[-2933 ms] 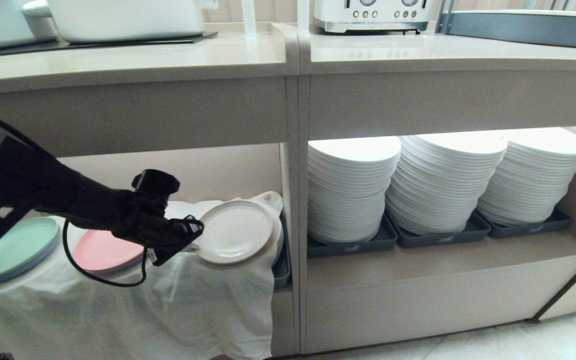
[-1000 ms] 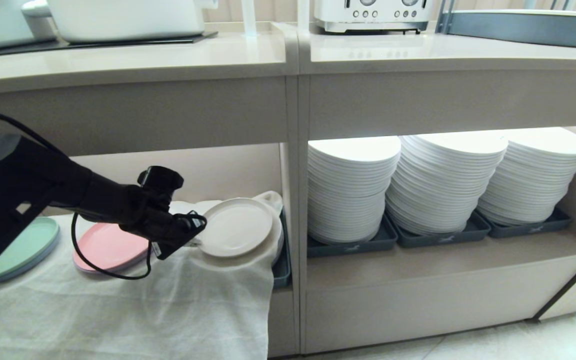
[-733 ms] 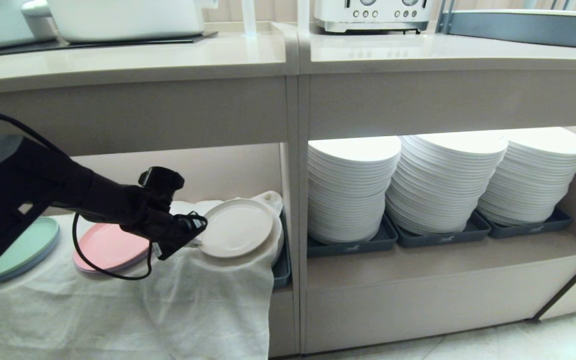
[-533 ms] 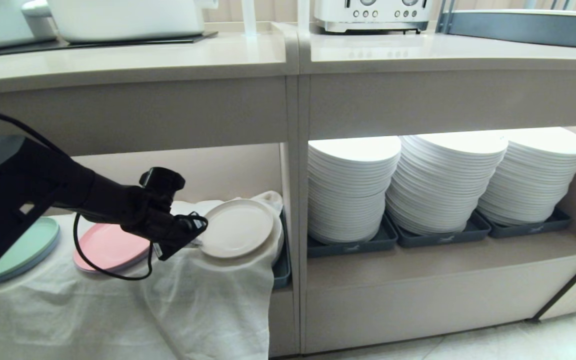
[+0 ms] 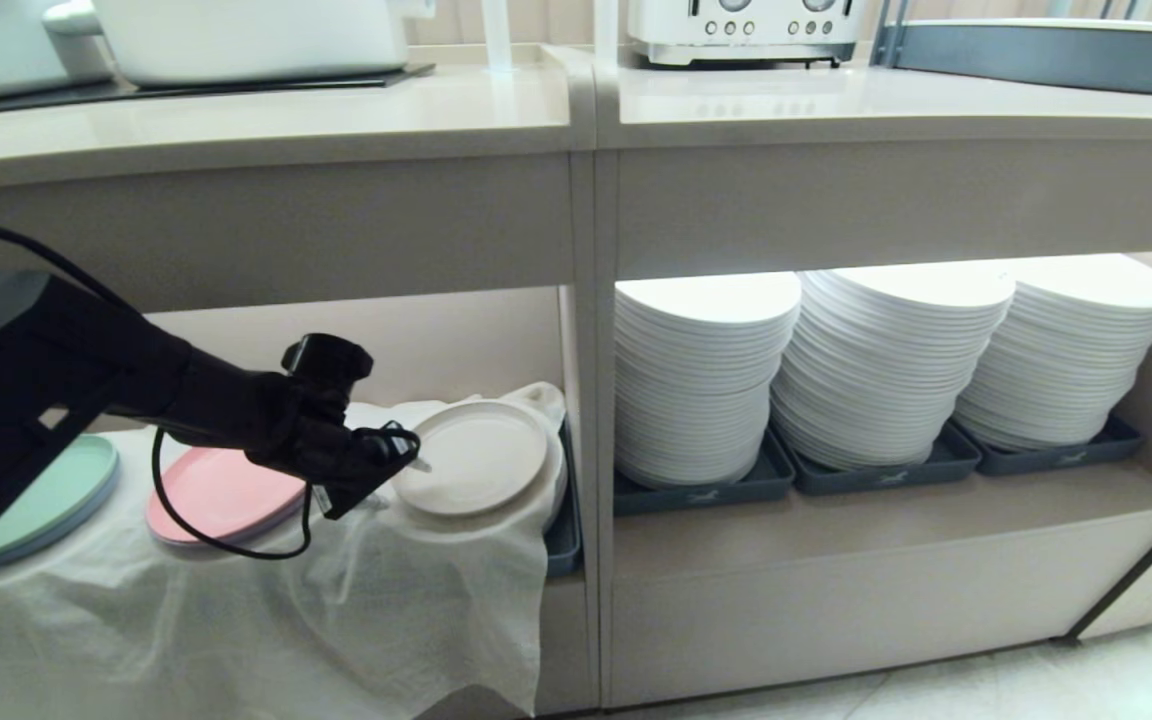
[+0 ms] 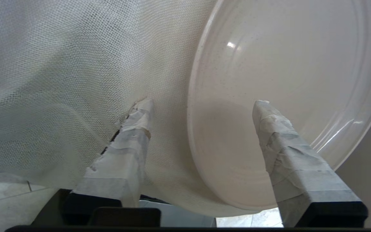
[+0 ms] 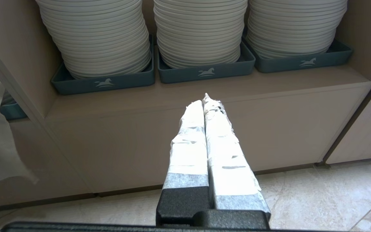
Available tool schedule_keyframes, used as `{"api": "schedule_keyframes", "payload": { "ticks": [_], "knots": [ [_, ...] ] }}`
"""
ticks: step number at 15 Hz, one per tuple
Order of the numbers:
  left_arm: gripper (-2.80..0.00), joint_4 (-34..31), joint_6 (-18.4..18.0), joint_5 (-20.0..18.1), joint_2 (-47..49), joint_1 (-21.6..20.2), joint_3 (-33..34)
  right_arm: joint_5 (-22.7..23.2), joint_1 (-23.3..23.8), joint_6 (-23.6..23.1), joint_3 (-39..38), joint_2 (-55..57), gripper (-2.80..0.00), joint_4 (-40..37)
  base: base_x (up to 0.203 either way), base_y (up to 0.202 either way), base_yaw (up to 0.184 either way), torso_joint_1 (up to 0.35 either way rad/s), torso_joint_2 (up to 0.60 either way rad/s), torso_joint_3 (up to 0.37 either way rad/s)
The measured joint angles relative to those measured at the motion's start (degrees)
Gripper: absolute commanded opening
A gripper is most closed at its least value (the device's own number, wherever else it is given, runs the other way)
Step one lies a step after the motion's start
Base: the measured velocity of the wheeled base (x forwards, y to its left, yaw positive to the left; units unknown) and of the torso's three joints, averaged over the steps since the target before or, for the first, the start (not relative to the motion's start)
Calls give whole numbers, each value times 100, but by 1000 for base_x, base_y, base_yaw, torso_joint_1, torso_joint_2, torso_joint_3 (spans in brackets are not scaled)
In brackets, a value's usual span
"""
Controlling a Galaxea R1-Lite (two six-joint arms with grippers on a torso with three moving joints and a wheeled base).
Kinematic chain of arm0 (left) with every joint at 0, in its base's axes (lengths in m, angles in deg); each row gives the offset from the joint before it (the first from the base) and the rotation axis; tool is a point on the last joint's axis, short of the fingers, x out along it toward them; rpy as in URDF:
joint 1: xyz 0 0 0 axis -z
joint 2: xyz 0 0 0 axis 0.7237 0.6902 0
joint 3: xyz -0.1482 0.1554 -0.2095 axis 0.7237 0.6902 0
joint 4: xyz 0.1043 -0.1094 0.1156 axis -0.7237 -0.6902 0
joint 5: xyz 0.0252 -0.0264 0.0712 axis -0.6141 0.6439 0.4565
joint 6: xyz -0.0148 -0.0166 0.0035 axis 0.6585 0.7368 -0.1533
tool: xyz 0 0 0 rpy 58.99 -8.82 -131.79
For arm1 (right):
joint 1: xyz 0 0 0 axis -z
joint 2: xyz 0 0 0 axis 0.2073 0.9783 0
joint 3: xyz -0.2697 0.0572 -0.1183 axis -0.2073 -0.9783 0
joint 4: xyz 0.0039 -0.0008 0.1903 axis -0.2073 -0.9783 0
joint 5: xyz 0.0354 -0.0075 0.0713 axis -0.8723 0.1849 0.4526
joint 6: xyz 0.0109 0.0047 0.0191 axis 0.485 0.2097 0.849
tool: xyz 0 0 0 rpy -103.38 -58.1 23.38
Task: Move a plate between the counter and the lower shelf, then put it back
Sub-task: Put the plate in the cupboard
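The plate lies on the white cloth in the lower shelf, its near rim between the spread fingers of the left end effector, which grip nothing; it looks stiff, light and smooth, probably slippery, so its low rim at that edge seems the best hold. Just left of the end effector sits the pink plate, farther left the mint-green plate, and the loose cloth under the lower finger could snag. The right end effector, pressed together and empty, hangs before the white plate stacks, well apart, with the desk overhead.
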State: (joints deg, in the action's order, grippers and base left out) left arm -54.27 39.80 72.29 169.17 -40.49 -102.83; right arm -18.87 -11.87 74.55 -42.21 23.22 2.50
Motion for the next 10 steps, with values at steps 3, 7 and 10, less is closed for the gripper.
{"api": "schedule_keyframes", "payload": {
  "ticks": [3,7,10],
  "knots": [
    [0,-26,195,20,-43,-22,2,-2,0,1,0,0,-280,2,0,0,0,0,0,0],
    [0,-204,230,55,-128,-33,57,-2,0,2,0,0,-280,2,0,0,0,0,0,0],
    [0,-265,251,57,-197,-35,68,0,0,5,0,0,-280,5,0,0,0,0,0,0]
  ]
}}
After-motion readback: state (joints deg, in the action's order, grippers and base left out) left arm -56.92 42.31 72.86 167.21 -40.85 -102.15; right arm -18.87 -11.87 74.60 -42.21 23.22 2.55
